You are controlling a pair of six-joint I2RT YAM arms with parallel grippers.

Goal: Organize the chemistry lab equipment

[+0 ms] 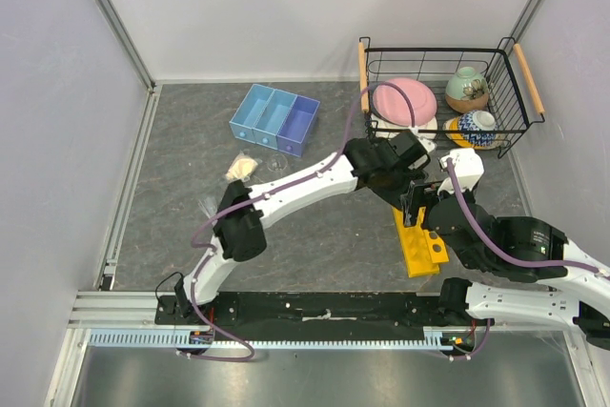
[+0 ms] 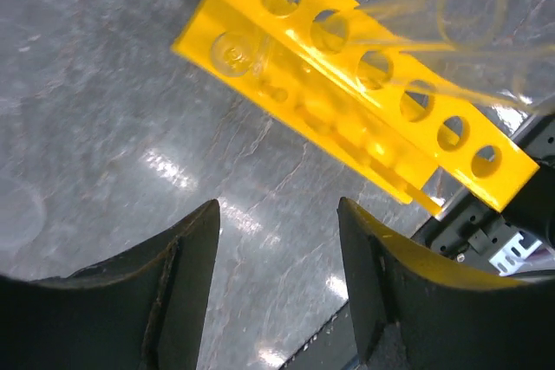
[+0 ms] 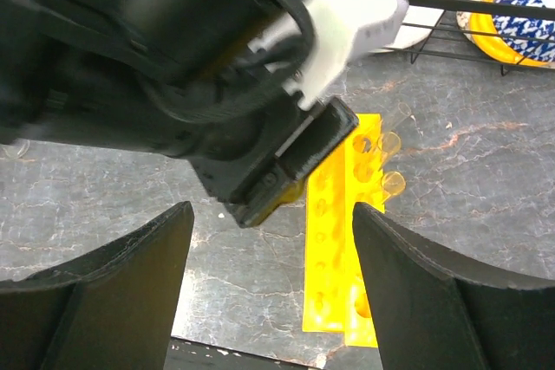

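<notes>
The yellow rack (image 1: 420,243) stands on the grey table right of centre, and also shows in the left wrist view (image 2: 347,84) and the right wrist view (image 3: 334,240). Clear test tubes (image 2: 434,32) lean out of the holes at its far end (image 3: 392,162). My left gripper (image 1: 412,203) hovers over the rack's far left corner, open and empty (image 2: 277,205). My right gripper (image 3: 273,214) is open and empty above the rack. The blue tray (image 1: 274,119) sits at the back, left of centre, with the cream lump (image 1: 241,169) and a small clear glass piece (image 1: 276,164) near it.
The black wire basket (image 1: 519,116) at the back right holds the pink plate (image 1: 404,100) and ceramic bowls (image 1: 467,89). The two arms cross close together over the rack. Walls close in the table on three sides.
</notes>
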